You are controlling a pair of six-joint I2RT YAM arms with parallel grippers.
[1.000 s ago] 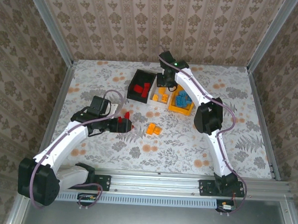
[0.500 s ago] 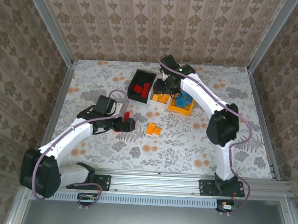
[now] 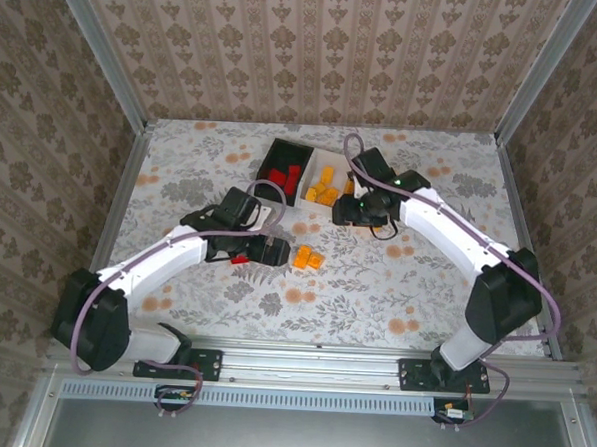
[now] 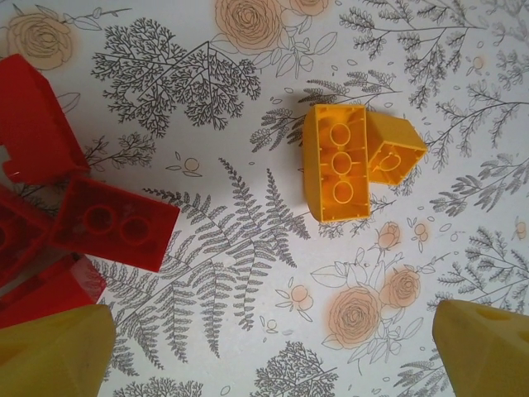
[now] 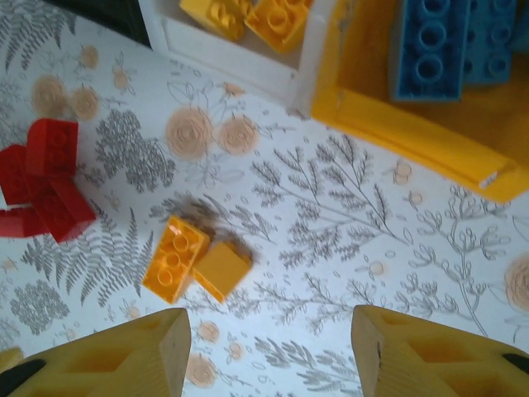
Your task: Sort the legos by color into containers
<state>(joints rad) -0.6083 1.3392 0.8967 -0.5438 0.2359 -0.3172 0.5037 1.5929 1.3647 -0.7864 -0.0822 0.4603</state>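
I've got the left jaws wide open and empty over the desk (image 4: 248, 273), with two touching orange legos (image 4: 343, 161) at 1 o'clock from the gap and red legos (image 4: 116, 223) at 10. Right jaws are parted too, holding nothing. From them the orange pair sits at 11 and the containers (image 5: 397, 124) at 1, with blue legos (image 5: 434, 45) in the orange-yellow one.

The right fingers (image 5: 124, 356) have drawn back from above the bins (image 5: 231, 62), spread wider, and now hang over the worktop (image 3: 376, 278) in front of them. The left fingers (image 4: 50, 347) have shifted right, closer to the orange bricks (image 3: 309, 257).
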